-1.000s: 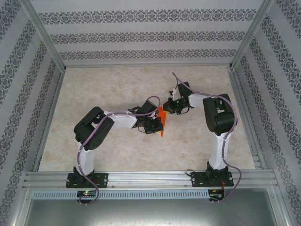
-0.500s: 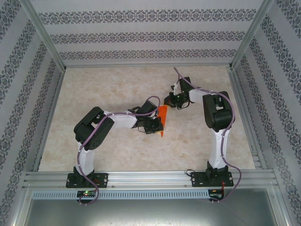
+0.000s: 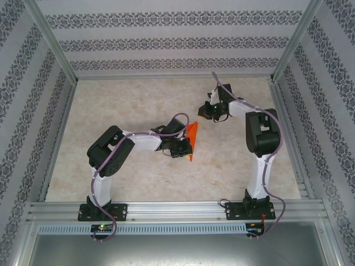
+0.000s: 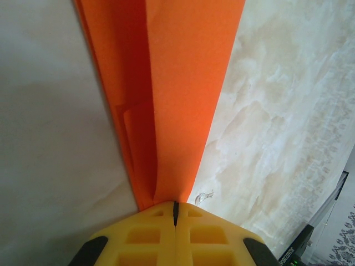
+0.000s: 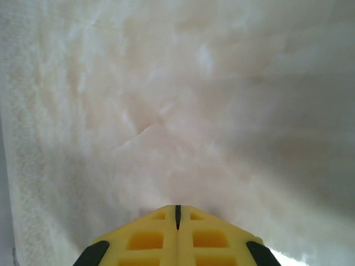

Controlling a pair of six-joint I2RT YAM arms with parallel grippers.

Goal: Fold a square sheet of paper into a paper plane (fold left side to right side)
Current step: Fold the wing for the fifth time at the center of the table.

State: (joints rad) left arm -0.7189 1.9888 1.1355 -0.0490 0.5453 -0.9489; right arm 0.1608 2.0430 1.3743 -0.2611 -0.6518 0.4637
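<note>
The bright orange paper (image 3: pixel 192 138), folded into a narrow pointed shape, stands near the table's middle. My left gripper (image 3: pixel 187 147) is shut on its lower end. Through the left wrist camera the paper (image 4: pixel 177 94) rises from between the closed yellow fingers (image 4: pixel 144 238), with a centre crease and a folded flap on its left side. My right gripper (image 3: pixel 204 112) hangs apart from the paper, up and to the right of it. Its yellow fingers (image 5: pixel 216 238) are pressed together with nothing between them, over bare marble (image 5: pixel 177 111).
The marbled tabletop (image 3: pixel 127 105) is ringed by patterned walls and an aluminium frame (image 3: pixel 166 209). The left arm's elbow (image 3: pixel 111 149) juts over the near left. The right arm's upper link (image 3: pixel 262 136) stands at the right.
My right gripper has lifted off the paper's top and moved away up and to the right. The left gripper has kept its hold, and the paper's upper part has spread slightly.
</note>
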